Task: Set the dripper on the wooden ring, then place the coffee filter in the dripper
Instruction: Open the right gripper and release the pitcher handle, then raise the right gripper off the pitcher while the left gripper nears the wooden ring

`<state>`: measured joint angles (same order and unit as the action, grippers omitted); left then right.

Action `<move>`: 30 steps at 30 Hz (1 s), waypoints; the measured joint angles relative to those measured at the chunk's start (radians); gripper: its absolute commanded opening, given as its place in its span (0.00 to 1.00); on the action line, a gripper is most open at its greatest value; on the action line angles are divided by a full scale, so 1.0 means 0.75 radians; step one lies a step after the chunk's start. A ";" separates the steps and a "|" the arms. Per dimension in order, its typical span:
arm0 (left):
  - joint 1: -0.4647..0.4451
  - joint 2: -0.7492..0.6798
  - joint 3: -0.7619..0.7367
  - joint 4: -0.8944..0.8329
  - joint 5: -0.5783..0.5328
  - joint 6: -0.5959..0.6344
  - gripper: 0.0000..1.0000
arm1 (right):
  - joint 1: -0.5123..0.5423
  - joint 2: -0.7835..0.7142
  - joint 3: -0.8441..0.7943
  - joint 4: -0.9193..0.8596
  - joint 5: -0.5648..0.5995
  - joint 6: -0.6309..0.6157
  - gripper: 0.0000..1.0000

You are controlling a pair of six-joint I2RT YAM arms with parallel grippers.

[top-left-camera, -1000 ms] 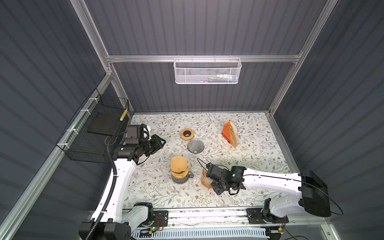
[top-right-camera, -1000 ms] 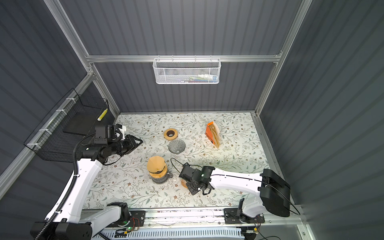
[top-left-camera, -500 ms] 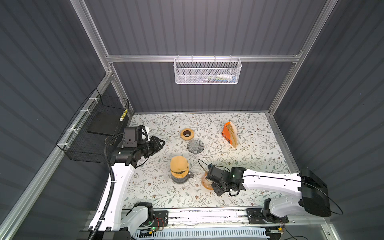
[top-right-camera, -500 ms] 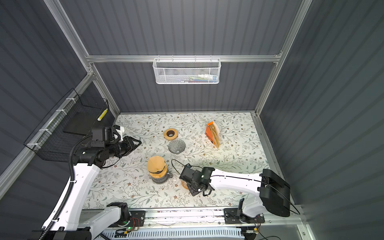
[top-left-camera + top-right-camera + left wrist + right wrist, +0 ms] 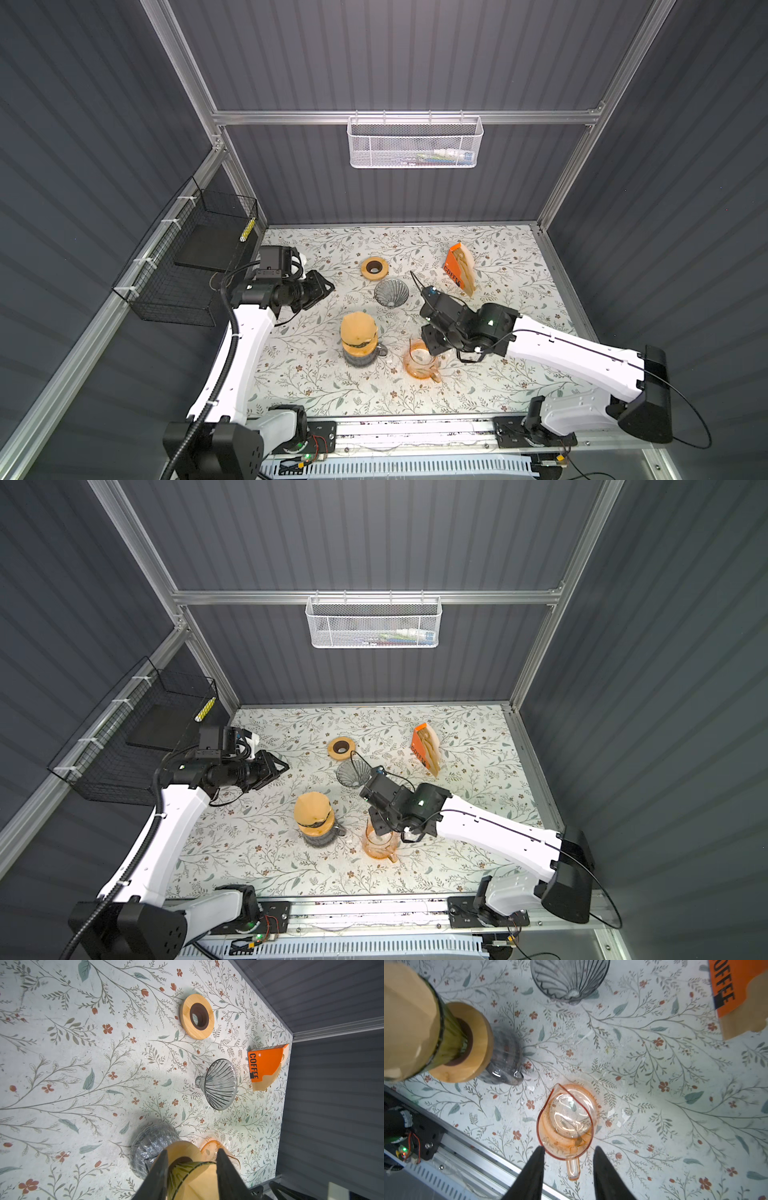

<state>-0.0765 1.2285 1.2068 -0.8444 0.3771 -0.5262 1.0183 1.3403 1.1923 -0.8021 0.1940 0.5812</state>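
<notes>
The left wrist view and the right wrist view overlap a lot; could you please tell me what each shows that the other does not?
Only the left wrist view: the wooden ring lying flat and the enclosure's back corner. Only the right wrist view: the front rail and the orange pitcher whole, handle included. Both: the loose grey ribbed dripper, the orange COFFEE box, the dripper holding a paper filter on its wooden collar over the grey carafe, and part of that pitcher.
</notes>
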 measured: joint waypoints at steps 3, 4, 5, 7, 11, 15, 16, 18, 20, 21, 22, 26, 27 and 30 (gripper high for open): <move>-0.020 0.087 0.031 0.010 -0.019 0.016 0.39 | -0.094 0.000 0.020 0.022 -0.032 -0.026 0.42; -0.027 0.109 0.038 0.012 -0.025 0.021 0.39 | -0.121 0.003 0.030 0.026 -0.045 -0.035 0.43; -0.040 0.137 0.049 0.012 -0.036 0.026 0.39 | -0.151 0.008 0.045 0.030 -0.055 -0.047 0.43; -0.072 0.186 0.070 0.015 -0.065 0.036 0.39 | -0.203 0.025 0.080 0.046 -0.078 -0.070 0.43; -0.140 0.301 0.127 0.019 -0.111 0.056 0.40 | -0.288 0.086 0.156 0.078 -0.129 -0.108 0.43; -0.172 0.449 0.218 0.017 -0.135 0.080 0.46 | -0.337 0.160 0.198 0.125 -0.189 -0.135 0.43; -0.176 0.486 0.247 0.012 -0.141 0.086 0.48 | -0.345 0.173 0.201 0.133 -0.201 -0.140 0.43; -0.179 0.583 0.335 0.009 -0.155 0.102 0.49 | -0.360 0.203 0.207 0.147 -0.234 -0.153 0.43; -0.179 0.666 0.412 0.008 -0.171 0.119 0.51 | -0.372 0.228 0.214 0.158 -0.259 -0.159 0.44; -0.179 0.713 0.457 -0.002 -0.182 0.128 0.52 | -0.381 0.242 0.219 0.163 -0.275 -0.162 0.44; -0.179 0.757 0.499 -0.006 -0.191 0.135 0.52 | -0.389 0.250 0.224 0.168 -0.286 -0.164 0.44; -0.186 0.957 0.688 -0.032 -0.235 0.170 0.52 | -0.431 0.276 0.241 0.192 -0.338 -0.172 0.43; -0.186 1.011 0.738 -0.042 -0.245 0.179 0.52 | -0.443 0.283 0.247 0.200 -0.351 -0.173 0.44; -0.189 1.152 0.863 -0.070 -0.271 0.201 0.53 | -0.470 0.304 0.261 0.213 -0.384 -0.172 0.44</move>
<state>-0.2184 2.0922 1.8542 -0.8967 0.1741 -0.3752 0.6659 1.5681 1.3884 -0.6426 -0.0940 0.4519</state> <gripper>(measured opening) 0.524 0.436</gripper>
